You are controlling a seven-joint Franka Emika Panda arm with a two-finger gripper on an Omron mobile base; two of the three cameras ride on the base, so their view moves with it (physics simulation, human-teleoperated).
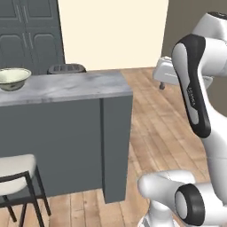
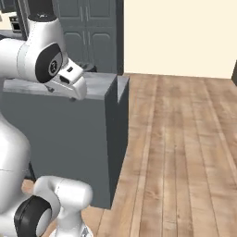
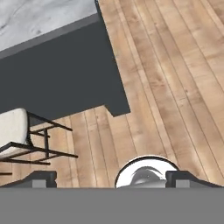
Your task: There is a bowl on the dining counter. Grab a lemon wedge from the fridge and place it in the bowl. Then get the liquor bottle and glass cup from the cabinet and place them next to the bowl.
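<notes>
The pale cream-green bowl (image 1: 13, 79) stands on the dining counter (image 1: 75, 86) near its left end. The counter's marble top (image 2: 95, 85) and dark panel front (image 3: 57, 74) also show in the right base and hand views. My gripper (image 1: 165, 76) hangs in the air past the counter's right end, well apart from the bowl, and in the right base view the gripper (image 2: 70, 85) sits level with the top. In the hand view my gripper (image 3: 114, 180) looks down at the wooden floor, open, with nothing between its fingertips (image 3: 41, 179). The lemon wedge, fridge, liquor bottle and glass cup are out of view.
A cushioned stool (image 1: 13, 175) with a dark frame stands against the counter's front, also seen as the stool (image 3: 15, 127) from the hand. A dark appliance (image 1: 66, 68) sits behind the counter. Blue-grey panelled cupboard doors (image 1: 26, 31) fill the back left. Wooden floor (image 2: 185, 152) stretches right.
</notes>
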